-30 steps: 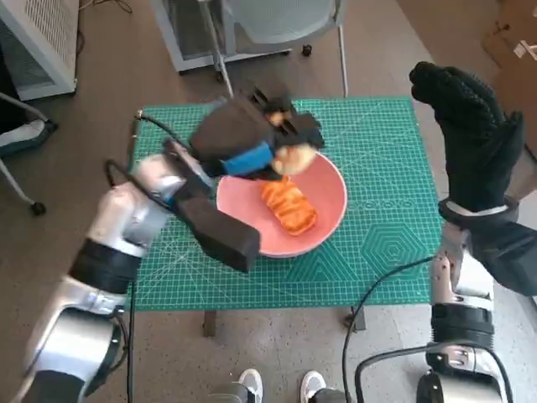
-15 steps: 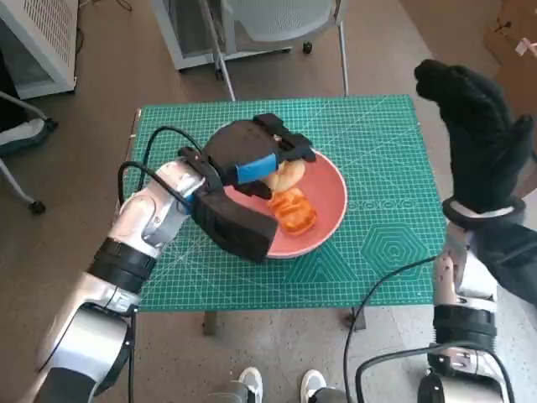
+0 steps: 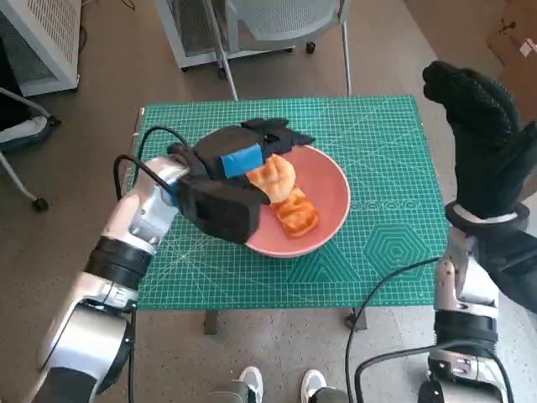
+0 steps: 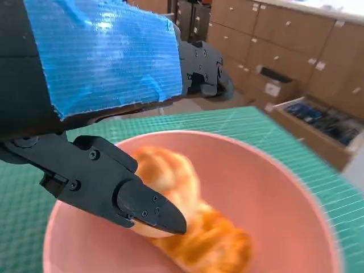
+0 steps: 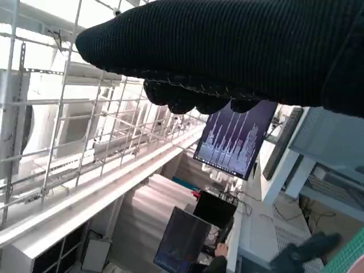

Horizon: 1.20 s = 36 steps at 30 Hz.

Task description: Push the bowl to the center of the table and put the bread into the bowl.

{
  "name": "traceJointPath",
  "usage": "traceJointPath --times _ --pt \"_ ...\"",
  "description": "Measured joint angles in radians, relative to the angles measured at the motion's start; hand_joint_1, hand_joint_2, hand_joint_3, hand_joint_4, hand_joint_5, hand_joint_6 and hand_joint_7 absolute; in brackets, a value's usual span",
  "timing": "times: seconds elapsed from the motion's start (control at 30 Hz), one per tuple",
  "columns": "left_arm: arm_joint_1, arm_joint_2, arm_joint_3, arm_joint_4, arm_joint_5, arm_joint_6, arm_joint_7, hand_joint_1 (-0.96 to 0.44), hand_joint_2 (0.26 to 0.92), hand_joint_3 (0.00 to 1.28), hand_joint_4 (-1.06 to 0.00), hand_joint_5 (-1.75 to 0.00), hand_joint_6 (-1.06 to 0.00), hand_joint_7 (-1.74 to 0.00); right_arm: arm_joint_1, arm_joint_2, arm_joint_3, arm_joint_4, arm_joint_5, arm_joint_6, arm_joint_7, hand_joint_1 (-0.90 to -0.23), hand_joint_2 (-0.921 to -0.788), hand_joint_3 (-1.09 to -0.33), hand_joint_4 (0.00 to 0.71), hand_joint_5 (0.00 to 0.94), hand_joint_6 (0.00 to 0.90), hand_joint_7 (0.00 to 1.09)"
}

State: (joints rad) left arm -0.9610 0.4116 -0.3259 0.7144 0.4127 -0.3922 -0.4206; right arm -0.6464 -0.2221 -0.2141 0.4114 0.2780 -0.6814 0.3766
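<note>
A pink bowl (image 3: 329, 195) sits near the middle of the green mat. Inside it lie a pale bun (image 3: 273, 175) and, beside it, an orange pastry (image 3: 296, 215). My left hand (image 3: 245, 153) hovers over the bowl's left rim with its fingers spread and holds nothing. In the left wrist view the left hand (image 4: 102, 62) fills the top, with one black finger (image 4: 119, 190) just over the bun (image 4: 168, 170), the pastry (image 4: 219, 245) and the bowl (image 4: 278, 170). My right hand (image 3: 481, 138) is raised off the table's right edge, empty; the glove (image 5: 239, 51) shows against shelving.
The green cutting mat (image 3: 390, 239) covers the small table. A chair (image 3: 277, 21) stands behind it and a white rack (image 3: 33, 42) at the far left. Black cables (image 3: 377, 294) hang by my right arm. A person's shoes (image 3: 281, 386) show at the near edge.
My left hand came down with the pale bun and let it go in the bowl beside the pastry. The right hand stayed raised.
</note>
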Motion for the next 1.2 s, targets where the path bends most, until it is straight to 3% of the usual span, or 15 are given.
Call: traceJointPath --times 0.27,0.5,0.73,0.8,1.03,1.2 --pt "0.019 0.0 0.093 -0.073 -0.151 0.03 -0.085 -0.54 0.851 0.0 0.0 0.0 -0.02 -0.25 0.004 0.004 0.003 -0.016 -0.003 0.007 -0.006 -0.455 -0.921 -0.453 0.361 0.0 0.472 0.0" --pt "0.093 0.007 0.175 -0.208 -0.24 0.057 -0.092 -0.47 0.84 0.0 -0.01 0.0 -0.07 -0.18 0.004 0.006 0.005 -0.019 -0.003 0.012 -0.008 -0.457 -0.921 -0.453 0.359 0.0 0.471 0.0" --pt "0.212 -0.001 0.309 -0.357 -0.358 0.045 -0.017 -0.51 0.896 0.03 -0.03 -0.01 -0.1 -0.16 0.003 0.005 0.004 -0.019 -0.003 0.027 -0.008 -0.464 -0.921 -0.449 0.357 0.0 0.472 0.0" --pt "0.248 -0.022 0.35 -0.404 -0.406 0.042 0.017 -0.5 0.911 0.08 -0.03 0.0 -0.04 -0.24 0.002 0.003 0.003 -0.017 -0.003 0.03 -0.008 -0.458 -0.921 -0.448 0.357 0.001 0.473 0.0" --pt "0.365 -0.173 0.44 -0.551 -0.6 -0.002 0.116 -0.54 0.92 0.16 -0.01 0.0 0.0 -0.32 -0.027 0.002 0.003 0.016 -0.002 0.045 -0.008 -0.457 -0.921 -0.442 0.36 0.002 0.477 0.01" --pt "0.421 -0.257 0.46 -0.571 -0.708 -0.027 0.118 -0.56 0.921 0.16 0.0 0.0 0.0 -0.33 -0.056 0.004 0.007 0.037 -0.003 0.049 -0.008 -0.452 -0.921 -0.439 0.362 0.002 0.479 0.01"
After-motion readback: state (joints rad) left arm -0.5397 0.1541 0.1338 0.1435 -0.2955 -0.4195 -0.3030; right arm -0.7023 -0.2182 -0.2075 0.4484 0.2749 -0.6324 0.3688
